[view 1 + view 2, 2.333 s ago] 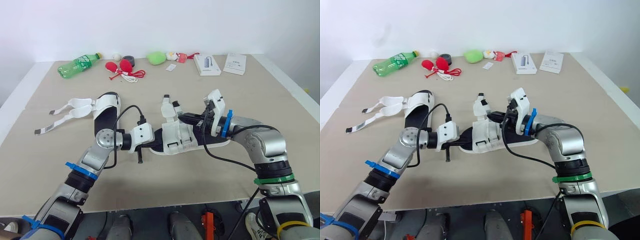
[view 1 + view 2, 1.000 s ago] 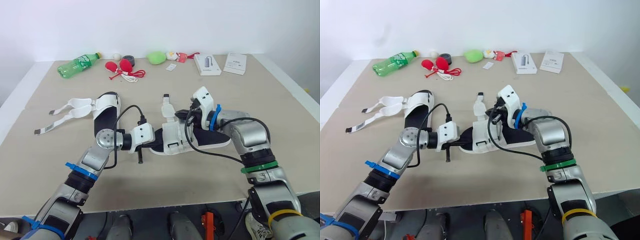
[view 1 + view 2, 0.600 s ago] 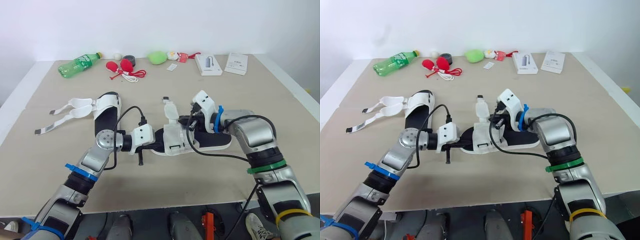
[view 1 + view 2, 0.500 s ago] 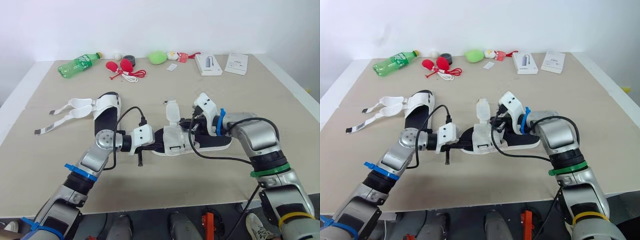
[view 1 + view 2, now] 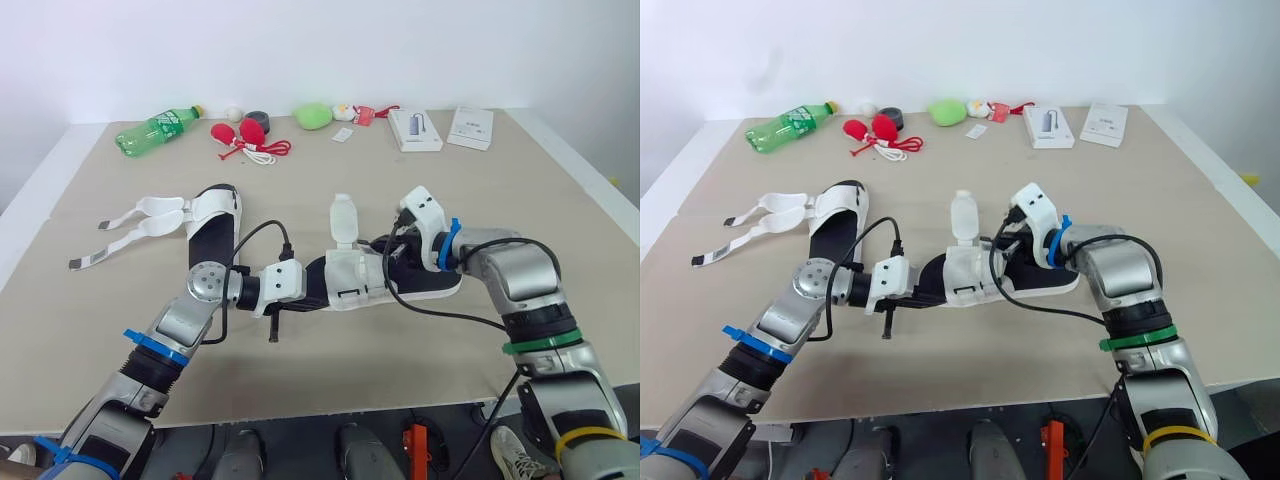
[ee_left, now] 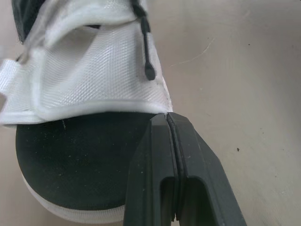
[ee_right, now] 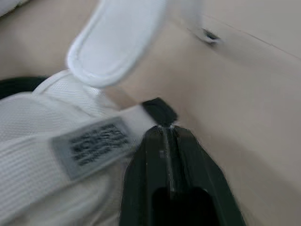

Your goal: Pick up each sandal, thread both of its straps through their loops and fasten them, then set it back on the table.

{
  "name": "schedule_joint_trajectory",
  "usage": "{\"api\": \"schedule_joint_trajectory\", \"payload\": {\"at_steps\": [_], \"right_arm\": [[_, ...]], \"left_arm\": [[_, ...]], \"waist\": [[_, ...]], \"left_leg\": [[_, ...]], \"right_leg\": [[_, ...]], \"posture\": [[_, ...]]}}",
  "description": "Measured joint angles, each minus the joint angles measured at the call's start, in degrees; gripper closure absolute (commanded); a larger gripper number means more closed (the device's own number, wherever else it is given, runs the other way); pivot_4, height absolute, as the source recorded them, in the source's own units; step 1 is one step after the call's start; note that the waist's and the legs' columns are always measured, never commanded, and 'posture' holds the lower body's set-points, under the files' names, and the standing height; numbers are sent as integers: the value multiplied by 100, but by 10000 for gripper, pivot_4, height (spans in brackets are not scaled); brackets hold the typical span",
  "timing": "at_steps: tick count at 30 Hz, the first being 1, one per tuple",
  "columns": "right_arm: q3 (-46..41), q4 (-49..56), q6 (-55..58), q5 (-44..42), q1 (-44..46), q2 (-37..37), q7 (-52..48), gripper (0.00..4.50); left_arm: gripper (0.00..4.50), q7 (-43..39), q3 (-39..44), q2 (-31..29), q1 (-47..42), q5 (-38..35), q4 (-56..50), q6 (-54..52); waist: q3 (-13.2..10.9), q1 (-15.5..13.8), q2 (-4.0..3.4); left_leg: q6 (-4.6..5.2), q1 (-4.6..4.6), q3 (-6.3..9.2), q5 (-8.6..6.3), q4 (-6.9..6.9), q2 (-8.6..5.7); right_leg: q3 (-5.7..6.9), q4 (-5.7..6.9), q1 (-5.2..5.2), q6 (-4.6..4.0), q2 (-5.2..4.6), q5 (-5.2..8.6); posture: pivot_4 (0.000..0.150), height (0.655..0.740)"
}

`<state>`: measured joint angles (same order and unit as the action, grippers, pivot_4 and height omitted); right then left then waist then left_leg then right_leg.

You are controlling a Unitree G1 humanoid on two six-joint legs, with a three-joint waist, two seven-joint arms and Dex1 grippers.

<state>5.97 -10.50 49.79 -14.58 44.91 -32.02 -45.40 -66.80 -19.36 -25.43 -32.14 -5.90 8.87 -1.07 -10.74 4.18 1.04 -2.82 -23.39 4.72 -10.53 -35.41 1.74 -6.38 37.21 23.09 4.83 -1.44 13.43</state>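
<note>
Right gripper (image 7: pixel 164 129) has drawn back toward heel; wide flap (image 5: pixel 342 214) now stands upright. Right jaws pinched on black-tipped strap end (image 7: pixel 157 112). Left gripper (image 6: pixel 167 118) closed, tips on toe of sandal (image 5: pixel 345 285), mid-table. Risk: hard pull slips strap end free, or sandal skids. Bare table (image 5: pixel 420 360) toward near edge; second sandal (image 5: pixel 215 215) well apart.

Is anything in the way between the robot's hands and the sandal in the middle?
No, nothing visible is in the way. The left hand, fingers shut, touches one end of the sandal, and the right hand, also shut, touches its strap at the black tip.
</note>
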Motion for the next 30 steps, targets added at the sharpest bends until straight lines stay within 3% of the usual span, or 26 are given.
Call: {"api": "schedule_joint_trajectory", "payload": {"at_steps": [6, 7, 19, 30], "right_arm": [[-660, -758, 702, -570, 877, 507, 95, 2593], [-824, -964, 872, -706, 1069, 612, 131, 214], [-820, -2488, 1002, -912, 1535, 957, -34, 214], [-1111, -4242, 368, -930, 2645, 1506, -334, 214]], "left_arm": [[45000, 2, -2, 3, -6, -2, 4, 23], [45000, 5, -12, 11, -4, -2, 7, 23], [45000, 13, -11, -6, -3, -2, 7, 72], [45000, 33, -6, -17, 4, -2, -16, 63]], "waist": [[-2, 11, -3], [-2, 7, -3], [-3, 18, -5], [-4, 26, -8]], "left_leg": [[0, -6, 0, 0, 3, 0], [0, -9, 1, 0, 3, 0], [0, -18, 1, 0, 4, -1], [0, -22, 1, 0, 4, -1]], "right_leg": [[0, 0, 6, -3, 0, 0], [0, 0, 6, -3, 0, 1], [0, 0, 16, -2, 1, 1], [0, 0, 20, -1, 1, 0]], "posture": [[1500, 7400], [1500, 7400], [1500, 7400], [1500, 7400]]}}
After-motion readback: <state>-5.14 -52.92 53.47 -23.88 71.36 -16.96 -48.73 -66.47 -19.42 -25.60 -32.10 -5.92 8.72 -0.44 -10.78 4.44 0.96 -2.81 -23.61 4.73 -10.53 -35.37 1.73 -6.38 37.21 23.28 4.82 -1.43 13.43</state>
